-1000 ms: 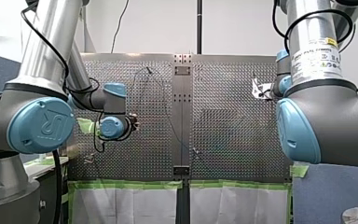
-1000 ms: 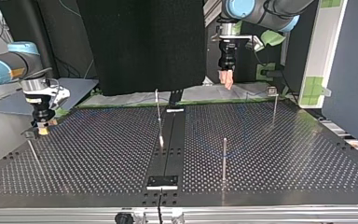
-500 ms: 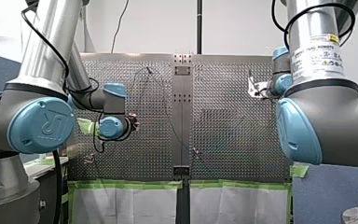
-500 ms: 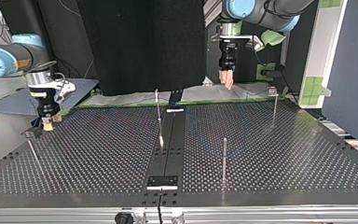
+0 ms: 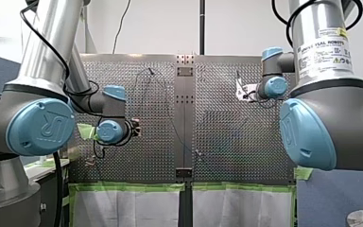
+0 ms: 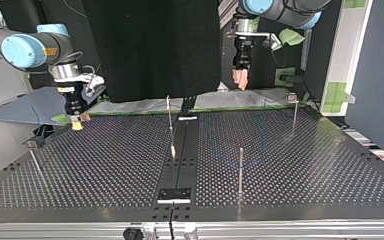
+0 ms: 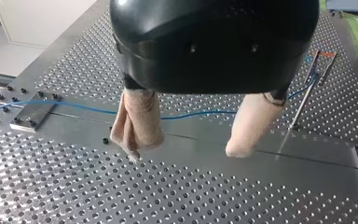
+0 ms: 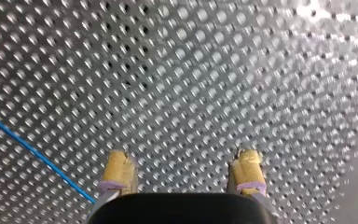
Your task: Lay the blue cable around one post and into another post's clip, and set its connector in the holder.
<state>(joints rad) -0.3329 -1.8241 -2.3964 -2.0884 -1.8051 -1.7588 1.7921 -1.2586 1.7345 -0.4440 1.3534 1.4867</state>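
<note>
While the left tool [image 7: 186, 150] and right tool [image 8: 182, 164] both hang open and empty, the blue cable [image 7: 191, 113] lies loose along the centre strip [image 7: 196, 144]; looks like pre-grasp to me; next, one must drop and pinch it.

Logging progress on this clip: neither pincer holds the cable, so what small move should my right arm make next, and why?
Probably shift my right pincer sideways over the blue cable, then lower. Its yellow pads stand open and empty above the perforated table, and the cable lies beside one pad, not between them.
</note>
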